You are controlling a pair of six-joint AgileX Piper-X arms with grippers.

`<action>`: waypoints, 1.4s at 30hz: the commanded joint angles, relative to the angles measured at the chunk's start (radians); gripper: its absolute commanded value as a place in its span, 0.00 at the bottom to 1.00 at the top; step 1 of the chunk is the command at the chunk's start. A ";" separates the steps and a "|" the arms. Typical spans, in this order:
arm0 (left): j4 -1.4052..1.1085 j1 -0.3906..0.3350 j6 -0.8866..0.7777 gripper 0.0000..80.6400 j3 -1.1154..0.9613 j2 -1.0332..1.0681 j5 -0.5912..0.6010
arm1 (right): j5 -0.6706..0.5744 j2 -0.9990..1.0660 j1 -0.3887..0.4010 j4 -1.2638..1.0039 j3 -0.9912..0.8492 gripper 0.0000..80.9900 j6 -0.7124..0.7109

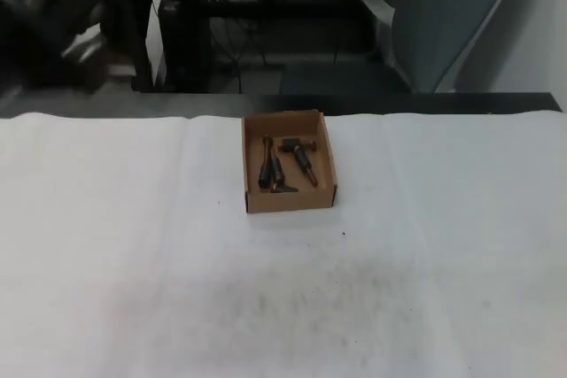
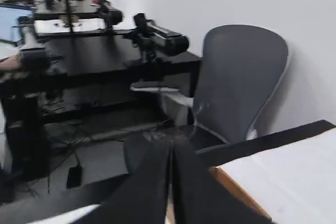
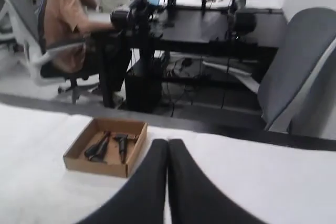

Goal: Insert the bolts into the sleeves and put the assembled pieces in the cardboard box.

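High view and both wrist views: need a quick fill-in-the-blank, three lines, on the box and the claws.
1. The dark assembled pieces lie ____ the cardboard box.
2. The left claw and the right claw are both ____.
3. The bench under the box has a ____ cover.

Missing words: inside; shut; white.

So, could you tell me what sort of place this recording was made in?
Probably an office-style lab: a white-covered bench, a black desk carrying equipment, and a grey mesh-backed office chair.
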 commanded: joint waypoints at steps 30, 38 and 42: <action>-0.084 0.151 -0.187 0.02 0.415 -0.438 0.137 | -0.134 -0.036 -0.405 -0.423 0.693 0.01 0.210; 0.069 0.151 -0.024 0.02 0.469 -0.436 0.085 | -0.348 -0.017 -0.617 -0.424 0.696 0.01 0.131; 0.195 0.151 -0.006 0.02 0.515 -0.433 -0.008 | -0.334 -0.017 -0.631 -0.489 0.696 0.01 0.104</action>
